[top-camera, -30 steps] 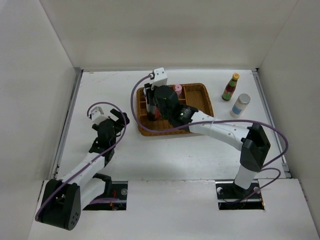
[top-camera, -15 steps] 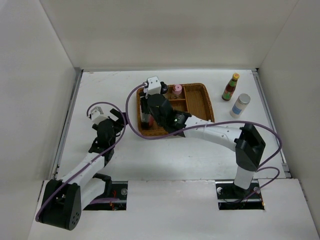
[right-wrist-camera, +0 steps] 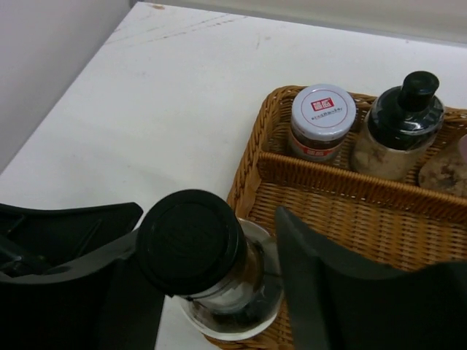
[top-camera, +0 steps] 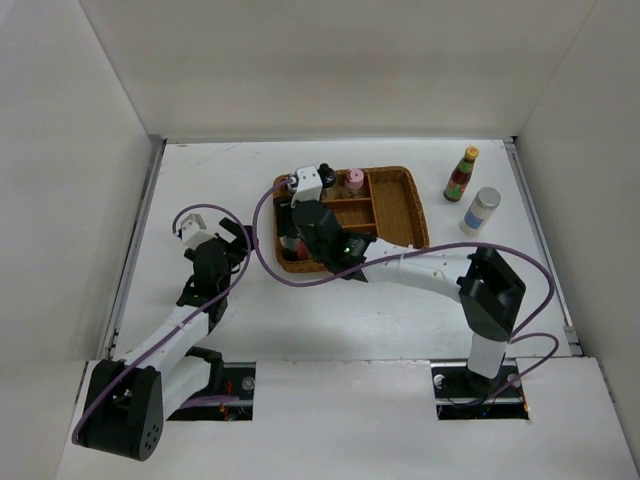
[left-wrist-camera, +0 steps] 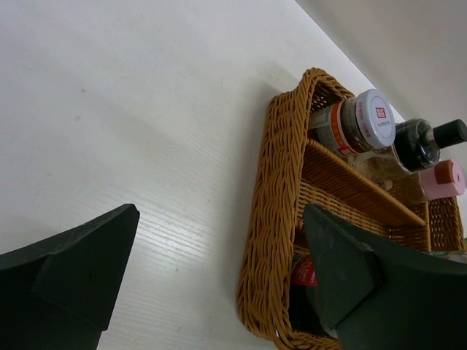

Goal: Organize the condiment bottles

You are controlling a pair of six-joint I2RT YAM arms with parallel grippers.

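The tall clear dark-filled bottle (right-wrist-camera: 191, 240) stands in the front left corner of the wicker tray (top-camera: 410, 200). My right gripper (right-wrist-camera: 211, 219) is open around its black cap, with a gap at the right finger. The white-lidded jar (right-wrist-camera: 323, 120), the black-capped bottle (right-wrist-camera: 405, 124) and the pink-capped bottle (top-camera: 354, 180) stand in the tray's back row. The yellow-capped dark sauce (top-camera: 461, 175) and the white-blue cylinder (top-camera: 481, 210) stand on the table to the right of the tray. My left gripper (left-wrist-camera: 219, 219) hovers open just left of the tray, holding nothing.
The tray's middle and right compartments (top-camera: 390, 205) hold nothing. White walls enclose the table on three sides. The right arm (top-camera: 430, 270) stretches across the table's front middle, its purple cable looping beside the tray.
The right gripper moved left and toward the tray's front left corner with the tall bottle, and its jaws have parted from the cap. The left arm has not moved.
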